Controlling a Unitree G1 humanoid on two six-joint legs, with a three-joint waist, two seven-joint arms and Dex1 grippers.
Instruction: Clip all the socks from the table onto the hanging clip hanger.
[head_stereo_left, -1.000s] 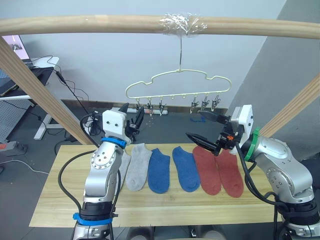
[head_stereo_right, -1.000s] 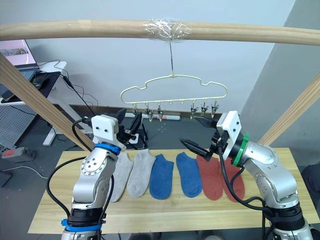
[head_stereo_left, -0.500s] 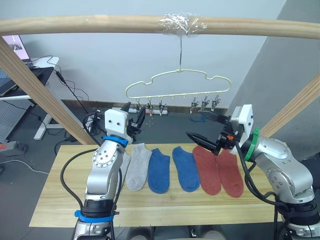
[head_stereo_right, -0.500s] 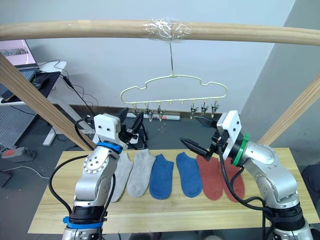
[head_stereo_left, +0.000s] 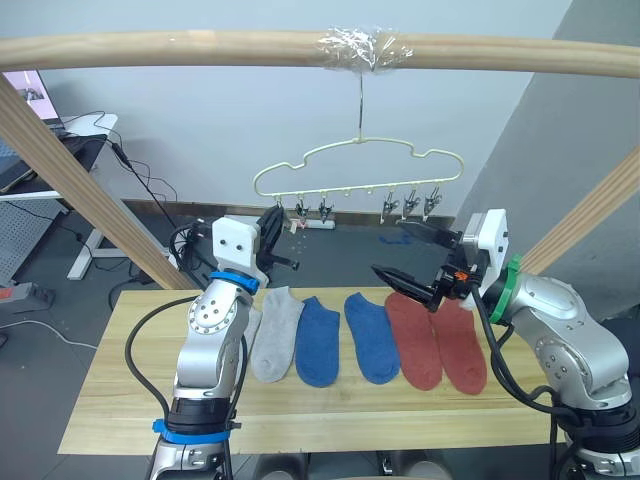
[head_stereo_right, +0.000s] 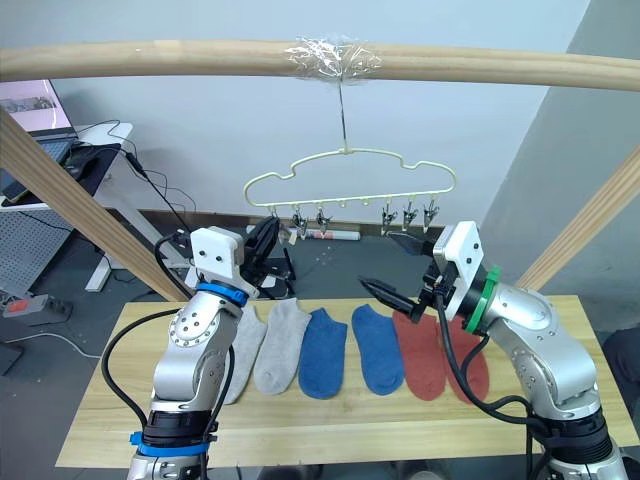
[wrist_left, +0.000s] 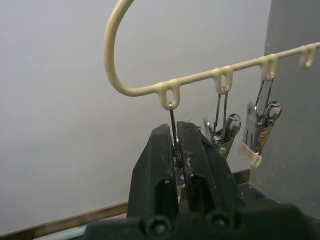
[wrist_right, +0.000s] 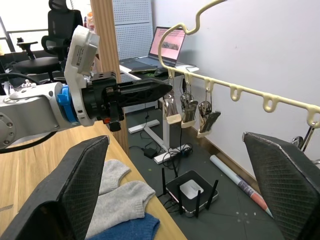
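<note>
The pale yellow clip hanger (head_stereo_left: 355, 150) hangs by its hook from the top beam, with a row of metal clips under it. My left gripper (head_stereo_left: 273, 218) is raised to the hanger's left end and is shut on the leftmost clip (wrist_left: 171, 116), whose wire link runs down between the fingers. My right gripper (head_stereo_left: 398, 252) hovers open above the red socks, holding nothing. On the table (head_stereo_left: 120, 400) lie two grey socks (head_stereo_left: 277, 320), two blue socks (head_stereo_left: 320, 340) and two rust red socks (head_stereo_left: 413, 340) in a row. One grey sock is partly hidden behind my left arm.
A round wooden beam (head_stereo_left: 200, 45) crosses the top, with slanted beams at left (head_stereo_left: 80, 180) and right (head_stereo_left: 590, 215). Two more clips (wrist_left: 222, 132) hang just right of the gripped one. A desk with a laptop (head_stereo_left: 40, 110) stands at the back left.
My left gripper has shut on the leftmost clip. The hanger has shifted slightly. The right arm has not moved.
</note>
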